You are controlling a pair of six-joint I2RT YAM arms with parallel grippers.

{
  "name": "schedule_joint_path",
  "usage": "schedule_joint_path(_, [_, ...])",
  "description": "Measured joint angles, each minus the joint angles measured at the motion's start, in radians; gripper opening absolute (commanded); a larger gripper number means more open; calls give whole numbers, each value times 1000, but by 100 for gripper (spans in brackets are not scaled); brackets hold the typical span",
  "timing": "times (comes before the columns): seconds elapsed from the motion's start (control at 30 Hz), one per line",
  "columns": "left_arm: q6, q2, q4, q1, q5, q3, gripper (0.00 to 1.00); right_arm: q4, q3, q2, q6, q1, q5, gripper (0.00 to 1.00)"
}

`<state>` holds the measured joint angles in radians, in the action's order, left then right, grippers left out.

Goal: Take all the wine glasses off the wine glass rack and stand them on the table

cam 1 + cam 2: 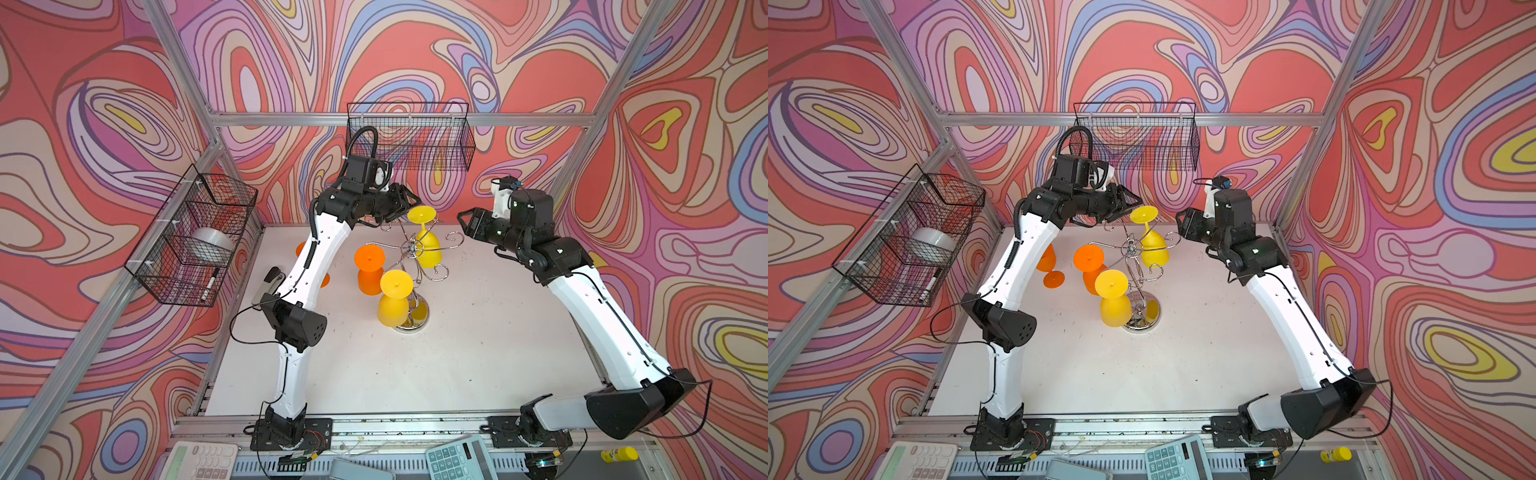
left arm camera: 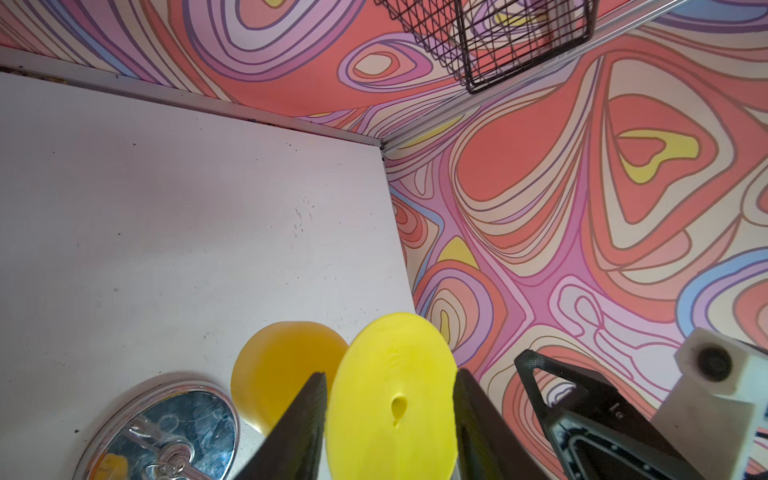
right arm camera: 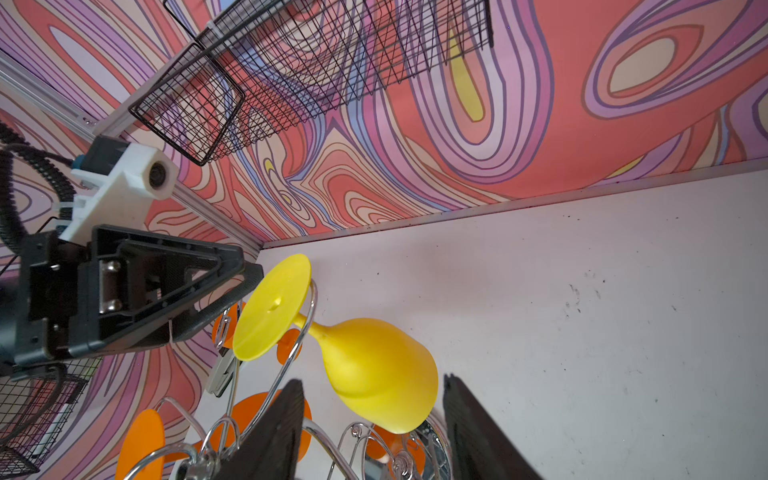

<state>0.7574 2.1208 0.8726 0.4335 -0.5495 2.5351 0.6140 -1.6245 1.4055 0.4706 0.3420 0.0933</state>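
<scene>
Your left claw point(image 2: 390, 372) is up at the far side of the wine glass rack point(image 1: 410, 249), jaws either side of the round foot of the yellow wine glass point(image 1: 428, 245). They sit right at the disc's edges, but honestly I can't tell if they're actually pinching it. That glass hangs upside down, a bit tilted, foot hooked in a chrome arm on the rack's far side. Your right claw point(image 3: 372, 378) hovers near it with jaws apart, holding nothing. An orange glass point(image 1: 369, 270) and a second yellow one point(image 1: 395, 299) hang on the nearer arms. The rack stands mid-way across the bench point(image 1: 457, 353).
</scene>
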Motion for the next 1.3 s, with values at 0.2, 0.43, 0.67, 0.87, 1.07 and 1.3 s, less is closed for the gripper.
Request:
schedule_joint_path(0.2, [-52,0,39,6,90,-2,50,-2,20,0,-3,0,-1,57])
schedule_joint_path(0.43, [-80,0,46,6,150,-29,50,-23,47,0,-6,0,-5,57])
schedule_joint_path(0.67, [-105,0,54,14,158,-29,50,-45,47,0,-6,0,-7,57])
schedule_joint_path(0.87, [-120,0,60,22,146,-28,50,-54,47,0,-6,0,-7,57])
schedule_joint_path(1.07, [-100,0,48,29,84,-28,50,-63,48,0,-5,0,-7,57])
schedule_joint_path(1.3, [-65,-1,18,39,32,-28,49,-68,56,0,-5,0,-8,57])
